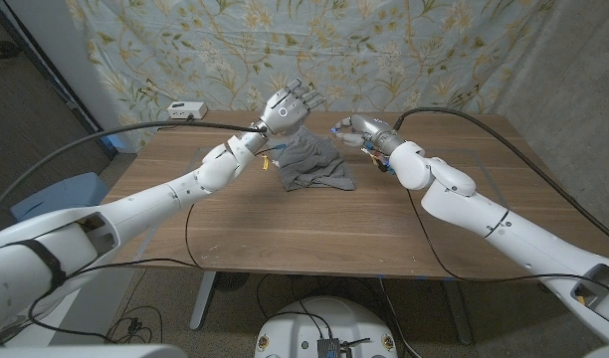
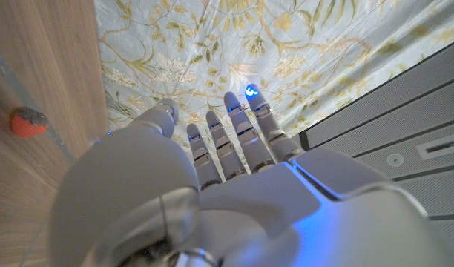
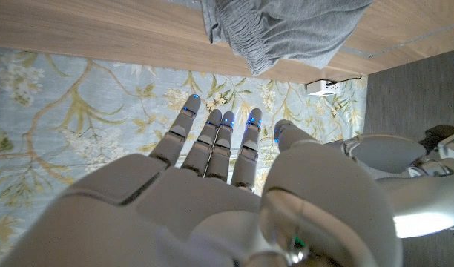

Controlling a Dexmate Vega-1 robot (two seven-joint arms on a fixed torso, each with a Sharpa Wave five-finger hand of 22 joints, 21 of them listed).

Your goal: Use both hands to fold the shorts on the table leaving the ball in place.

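Both arms run in from the near corners toward the far half of the wooden table (image 1: pixel 314 234). Left hand (image 1: pixel 290 107) is raised above the far-left corner of the shorts (image 1: pixel 314 164), fingers extended and apart, holding nothing; left wrist view agrees, fingers straight against the floral backdrop (image 2: pixel 212 44). Right hand (image 1: pixel 359 129) is raised well above the table near the shorts' far-right edge, fingers extended and empty in the right wrist view; no contact with the cloth. Shorts are a grey bunched heap at the table's far middle, elastic waistband visible in the right wrist view, hems and edges not lined up, so no clean fold yet by my read. Ball (image 2: pixel 28 122): a small orange-red one lies on the wood in the left wrist view, well apart from the left hand; can't pick it out in the head view, so its spot relative to the shorts is unclear. White box (image 1: pixel 186 109) sits at the far-left table edge. Judgement: early stage. Remaining: flatten the heap, grip with both hands, fold, keep clear of the ball
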